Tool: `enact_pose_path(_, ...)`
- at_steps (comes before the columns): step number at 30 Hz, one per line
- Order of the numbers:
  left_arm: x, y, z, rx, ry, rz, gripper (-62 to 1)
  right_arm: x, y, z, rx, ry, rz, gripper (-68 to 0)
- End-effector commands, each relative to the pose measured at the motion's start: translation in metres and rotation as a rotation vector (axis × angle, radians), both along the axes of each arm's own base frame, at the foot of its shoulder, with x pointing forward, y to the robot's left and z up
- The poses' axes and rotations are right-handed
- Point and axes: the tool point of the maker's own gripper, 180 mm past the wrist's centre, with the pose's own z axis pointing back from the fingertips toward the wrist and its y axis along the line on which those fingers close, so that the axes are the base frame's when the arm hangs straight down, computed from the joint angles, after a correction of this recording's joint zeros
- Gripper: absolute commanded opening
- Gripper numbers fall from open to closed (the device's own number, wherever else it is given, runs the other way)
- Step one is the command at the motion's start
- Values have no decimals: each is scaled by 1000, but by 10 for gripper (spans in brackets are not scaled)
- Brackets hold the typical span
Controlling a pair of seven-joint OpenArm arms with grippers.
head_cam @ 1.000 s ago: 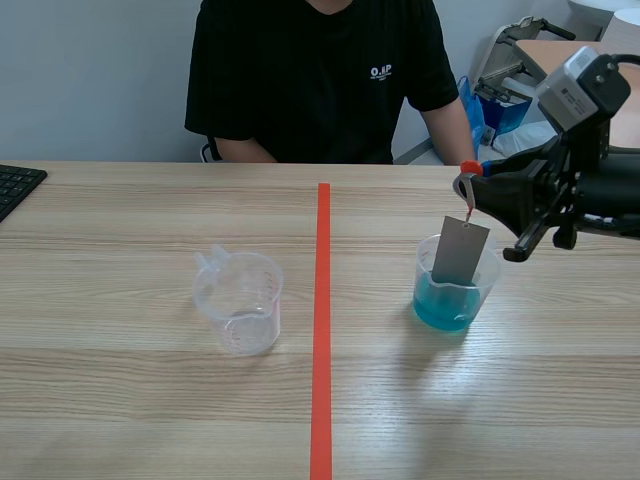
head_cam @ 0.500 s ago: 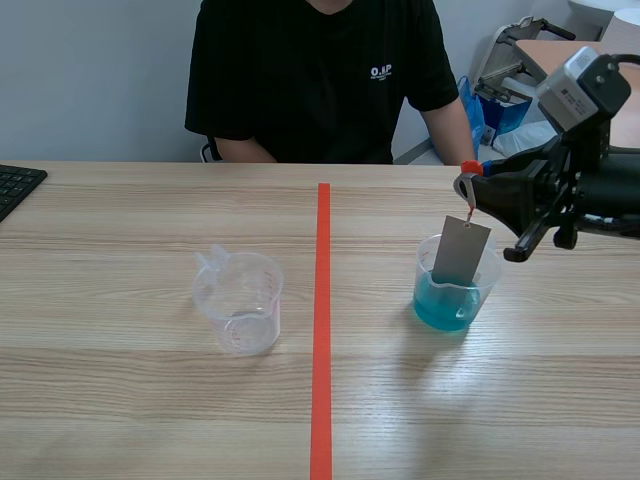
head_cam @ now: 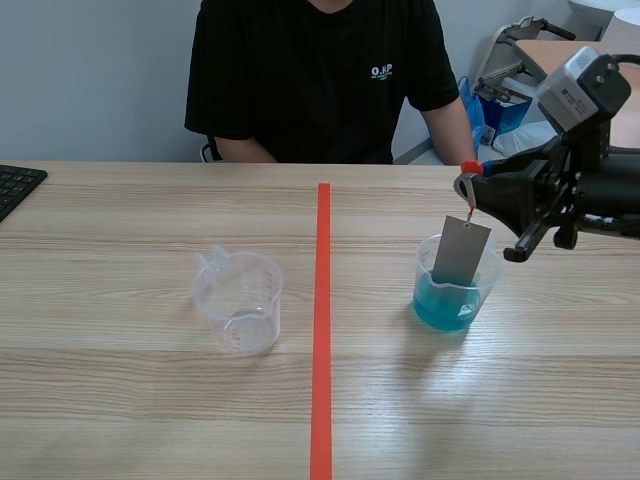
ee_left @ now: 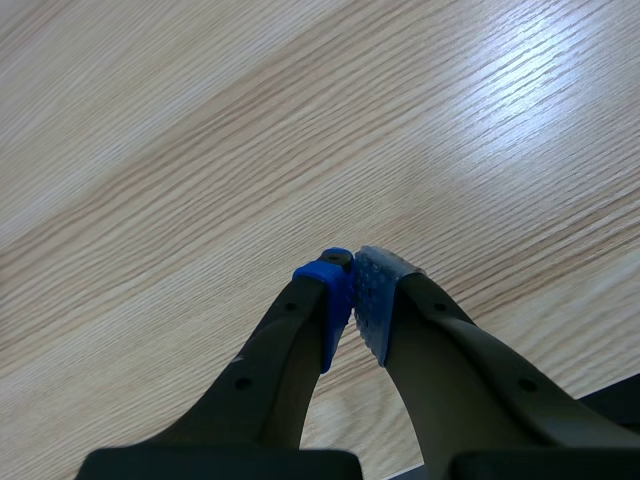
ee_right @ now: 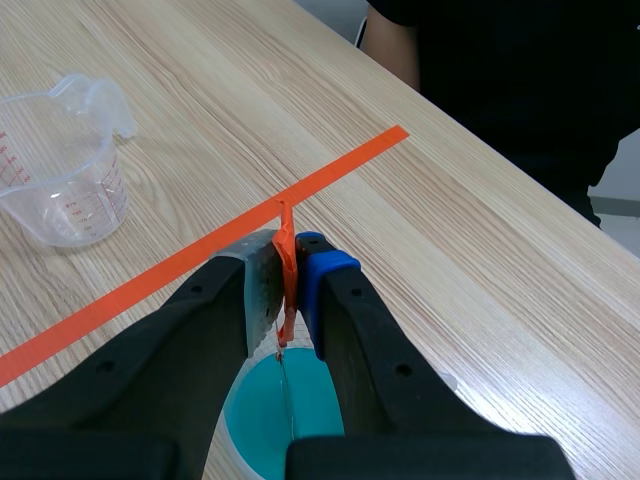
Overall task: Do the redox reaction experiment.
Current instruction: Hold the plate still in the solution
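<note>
A clear beaker (head_cam: pixel 455 292) holding blue liquid stands right of the tape line. A grey metal plate (head_cam: pixel 460 250) hangs into it from a short red tag (head_cam: pixel 467 210). My right gripper (head_cam: pixel 466 186) is shut on that tag just above the beaker. In the right wrist view the red tag (ee_right: pixel 287 285) is pinched between the fingers of the right gripper (ee_right: pixel 288 255), with the blue liquid beaker (ee_right: pixel 265 420) directly beneath. An empty clear measuring beaker (head_cam: pixel 238 300) stands left of the line. My left gripper (ee_left: pixel 355 285) is shut on nothing above bare wood and is outside the scene view.
An orange tape line (head_cam: pixel 321 330) runs down the table's middle. A person in a black shirt (head_cam: pixel 315 80) sits across the table. A black keyboard corner (head_cam: pixel 15 186) lies at the far left edge. The empty beaker (ee_right: pixel 60 160) lies to the left of my right gripper.
</note>
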Motion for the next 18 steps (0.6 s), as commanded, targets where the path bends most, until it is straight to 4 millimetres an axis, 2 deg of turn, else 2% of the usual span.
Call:
enact_pose_path(1,5,5,7,9,-26,2,-568,3,-2,3,-16,-9,6,-660)
enact_pose_path(11,4,6,4,16,-10,9,-568,3,-5,7,-15,-19,8,-660)
enact_pose_path(18,4,6,5,9,-15,13,-568,0,-3,35,-19,-76,48,-660)
